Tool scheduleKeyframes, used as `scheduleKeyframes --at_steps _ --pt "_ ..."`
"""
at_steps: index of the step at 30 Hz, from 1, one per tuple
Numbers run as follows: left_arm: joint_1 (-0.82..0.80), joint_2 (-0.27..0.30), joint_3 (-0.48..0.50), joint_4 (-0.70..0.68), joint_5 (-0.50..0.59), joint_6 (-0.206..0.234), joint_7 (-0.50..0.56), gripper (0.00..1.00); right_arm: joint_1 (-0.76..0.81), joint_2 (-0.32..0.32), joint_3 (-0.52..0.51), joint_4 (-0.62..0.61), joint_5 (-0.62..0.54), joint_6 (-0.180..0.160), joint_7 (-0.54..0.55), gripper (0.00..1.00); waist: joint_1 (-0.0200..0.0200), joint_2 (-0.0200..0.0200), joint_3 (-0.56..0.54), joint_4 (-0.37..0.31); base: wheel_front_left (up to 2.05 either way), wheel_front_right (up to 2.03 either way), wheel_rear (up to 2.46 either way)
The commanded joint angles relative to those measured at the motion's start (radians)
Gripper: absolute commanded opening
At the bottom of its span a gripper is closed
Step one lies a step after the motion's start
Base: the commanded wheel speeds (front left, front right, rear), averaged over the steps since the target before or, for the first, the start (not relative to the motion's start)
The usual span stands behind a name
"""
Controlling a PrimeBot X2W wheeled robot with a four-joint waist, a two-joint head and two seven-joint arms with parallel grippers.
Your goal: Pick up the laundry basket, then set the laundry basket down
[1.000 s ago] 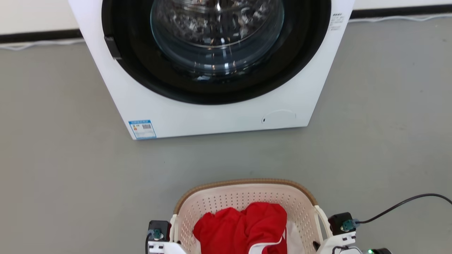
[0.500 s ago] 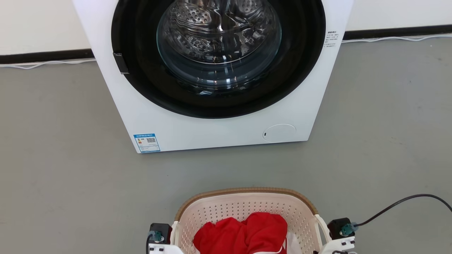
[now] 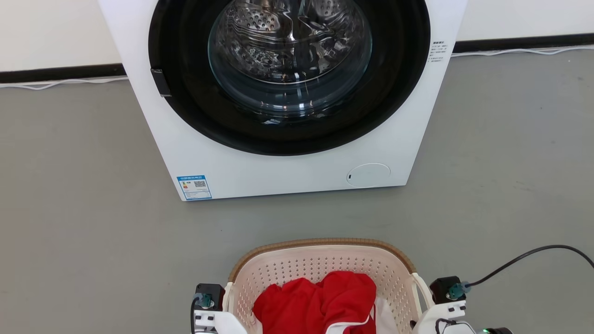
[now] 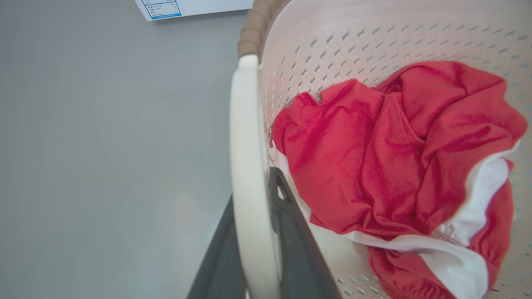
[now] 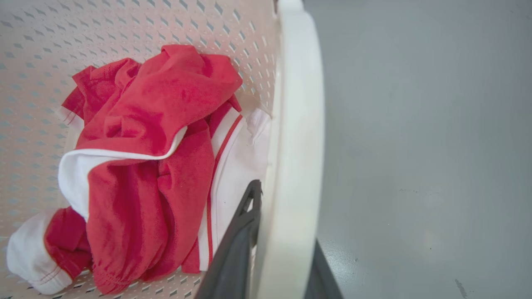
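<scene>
Bright, even light, wrist foreground perhaps soft

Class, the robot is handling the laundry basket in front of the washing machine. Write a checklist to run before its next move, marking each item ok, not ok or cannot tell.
1. Left gripper straddles the left handle of the laundry basket, a finger on each side: ok.
2. Right gripper straddles the right handle likewise: ok.
3. Red and white clothes lie inside the basket, none over the rim: ok.
4. Basket stands apart from the washing machine: ok.
5. Black cable lies right of the basket, not touching it: ok.
6. Basket bottom on the floor or lifted: cannot tell.
</scene>
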Motion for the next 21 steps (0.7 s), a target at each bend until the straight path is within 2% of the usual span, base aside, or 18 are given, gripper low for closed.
scheduleKeyframes --at_steps 1,21 --pt "-0.050 0.007 0.006 -0.009 -0.004 -0.019 -0.002 0.00 -0.035 0.014 0.025 -0.017 0.004 0.016 -0.003 0.00 0.0000 -0.0001 -0.002 0.000 0.00 0.00 0.00" --pt "-0.102 0.007 -0.038 0.014 -0.021 -0.037 0.056 0.00 -0.089 0.014 0.044 -0.009 0.083 0.016 0.075 0.00 0.0000 -0.0001 -0.007 0.007 0.00 0.00 0.00"
